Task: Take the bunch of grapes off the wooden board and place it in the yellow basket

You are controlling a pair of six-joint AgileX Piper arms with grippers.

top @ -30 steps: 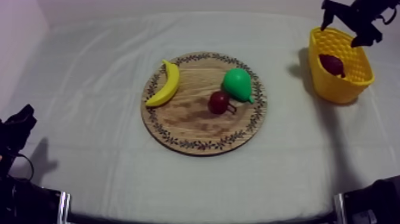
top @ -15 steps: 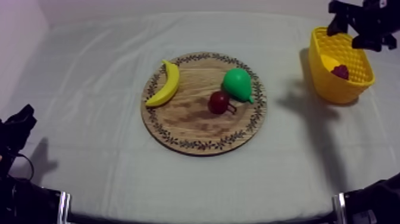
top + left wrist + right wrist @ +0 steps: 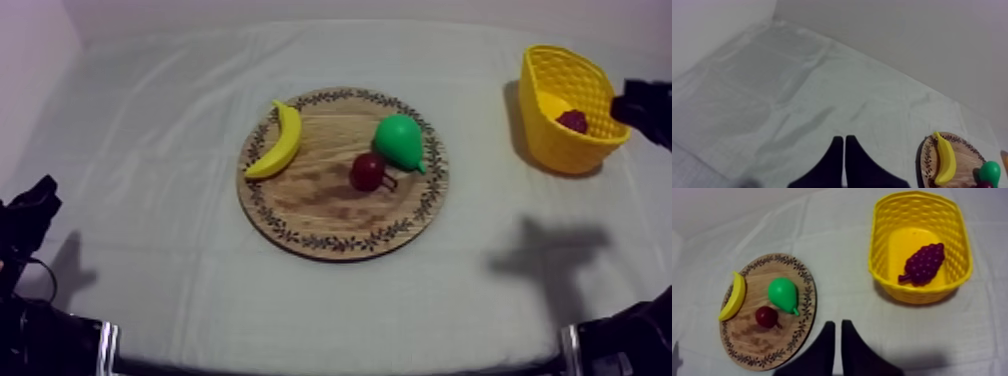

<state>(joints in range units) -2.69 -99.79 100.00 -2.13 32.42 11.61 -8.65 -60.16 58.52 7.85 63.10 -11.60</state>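
Note:
The dark purple bunch of grapes (image 3: 923, 263) lies inside the yellow basket (image 3: 882, 263), on its floor, and also shows in the basket (image 3: 545, 130) at the table's far right as the grapes (image 3: 573, 121). My right gripper (image 3: 838, 323) hangs high above the right side of the table, fingers together, holding nothing. From above, the right gripper (image 3: 645, 105) is a dark shape just right of the basket. My left gripper (image 3: 844, 138) is shut on nothing, and the left gripper (image 3: 35, 200) rests low at the left.
The round wooden board (image 3: 330, 225) sits mid-table with a banana (image 3: 280, 140), a green pear (image 3: 400, 142) and a small red fruit (image 3: 367, 172) on it. Bare cloth surrounds board and basket.
My right gripper has drawn away from above the basket's far rim toward the right edge and closed its fingers. The grapes stay in the basket. The left arm has not moved.

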